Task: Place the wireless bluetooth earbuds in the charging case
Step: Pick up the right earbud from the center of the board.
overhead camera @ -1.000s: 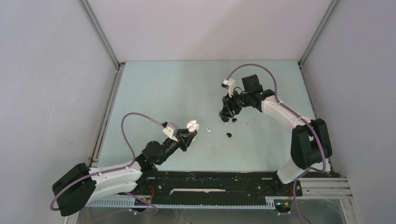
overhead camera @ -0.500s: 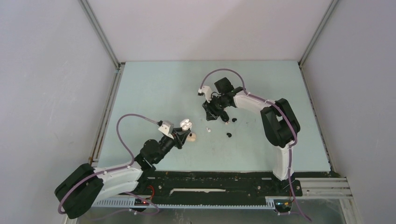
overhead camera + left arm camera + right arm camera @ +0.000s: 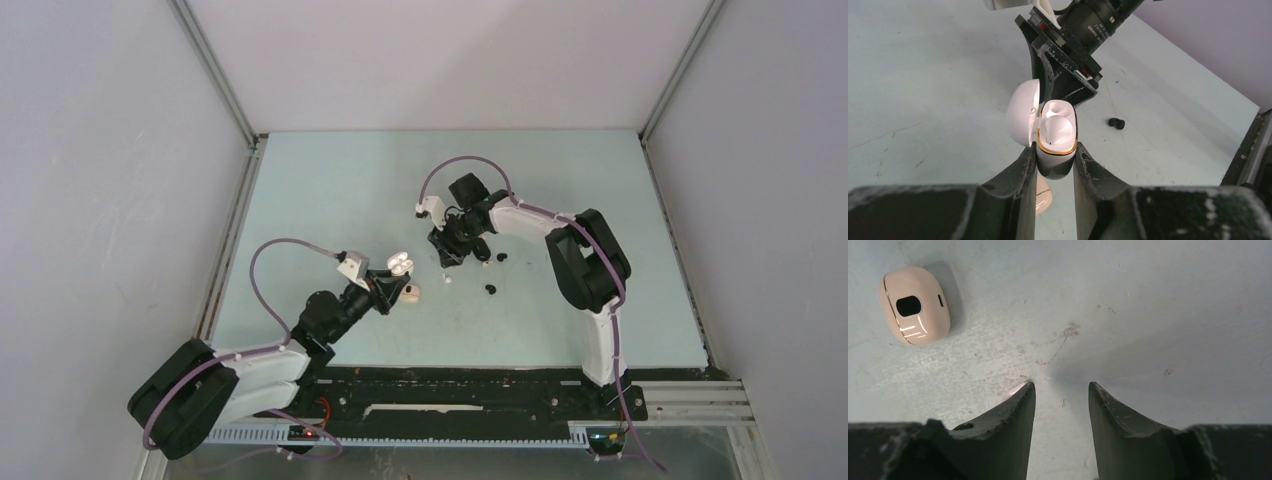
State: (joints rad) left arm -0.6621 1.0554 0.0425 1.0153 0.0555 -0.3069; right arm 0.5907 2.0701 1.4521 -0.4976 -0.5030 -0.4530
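My left gripper (image 3: 1055, 150) is shut on a white charging case (image 3: 1056, 155) with a gold rim, held off the table with its lid (image 3: 1023, 111) swung open. At least one of its wells is empty. In the top view the case (image 3: 398, 263) sits at the left arm's tip. My right gripper (image 3: 1062, 387) stands open just above the table with nothing between its fingers; in the top view it (image 3: 445, 256) hovers right of the held case. A loose white earbud (image 3: 447, 280) and two black earbuds (image 3: 490, 289) (image 3: 500, 256) lie on the table nearby.
A closed beige case (image 3: 411, 292) lies on the table just under the left gripper; the same case (image 3: 914, 305) shows at the upper left of the right wrist view. The pale green table (image 3: 330, 190) is walled on three sides.
The right arm has moved slightly left and down toward the table, close to the held case. The left gripper has drawn the case slightly left, uncovering the beige case.
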